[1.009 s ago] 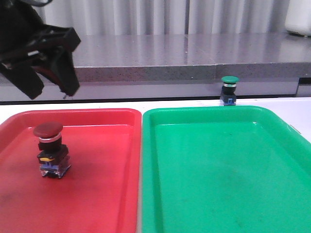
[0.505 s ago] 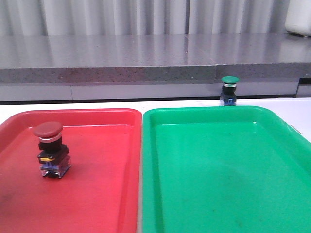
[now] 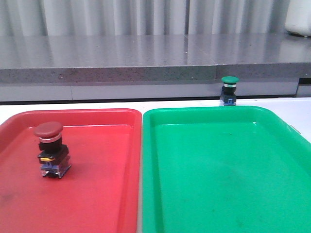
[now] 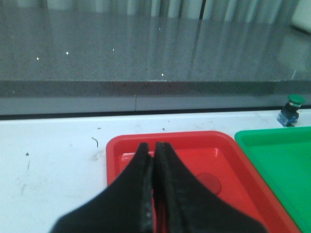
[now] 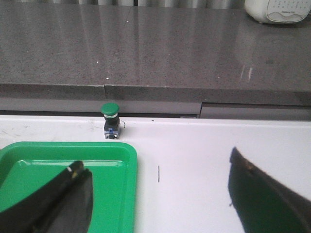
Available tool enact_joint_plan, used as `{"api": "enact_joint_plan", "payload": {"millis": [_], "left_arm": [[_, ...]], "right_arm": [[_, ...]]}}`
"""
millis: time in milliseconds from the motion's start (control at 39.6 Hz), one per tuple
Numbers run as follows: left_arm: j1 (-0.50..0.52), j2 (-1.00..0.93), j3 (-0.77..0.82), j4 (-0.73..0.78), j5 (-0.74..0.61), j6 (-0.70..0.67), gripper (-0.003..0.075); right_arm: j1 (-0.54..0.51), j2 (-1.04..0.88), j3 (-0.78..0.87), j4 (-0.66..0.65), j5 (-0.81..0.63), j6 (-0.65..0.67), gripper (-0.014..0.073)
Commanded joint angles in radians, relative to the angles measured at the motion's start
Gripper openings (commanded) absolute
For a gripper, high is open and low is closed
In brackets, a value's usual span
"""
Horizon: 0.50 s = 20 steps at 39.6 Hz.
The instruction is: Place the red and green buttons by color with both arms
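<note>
Gone from the front view is the left tool (image 4: 154, 160), which was hanging open above the red tray (image 3: 107, 116) a second ago; its wrist camera is showing the fingers pressed together, gripping nothing. Sitting upright in that tray is the red button (image 3: 50, 149). Standing on the white counter (image 5: 204, 145), just behind the green tray (image 3: 218, 160), is the green button (image 3: 229, 90). It's looking small, rigid and light, the cap probably slick, so take the black body. Spreading wide but still well away from it is the right tool (image 5: 160, 194).

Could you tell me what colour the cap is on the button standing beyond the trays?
Green; the button shows best in the right wrist view.
</note>
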Motion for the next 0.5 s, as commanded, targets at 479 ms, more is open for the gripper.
{"api": "enact_joint_plan", "payload": {"millis": [479], "left_arm": [[0.002,-0.056,-0.013,-0.015,-0.081,-0.01,-0.002]], "right_arm": [[-0.006,0.011,-0.034,-0.002,-0.077,-0.003,0.0589]]}}
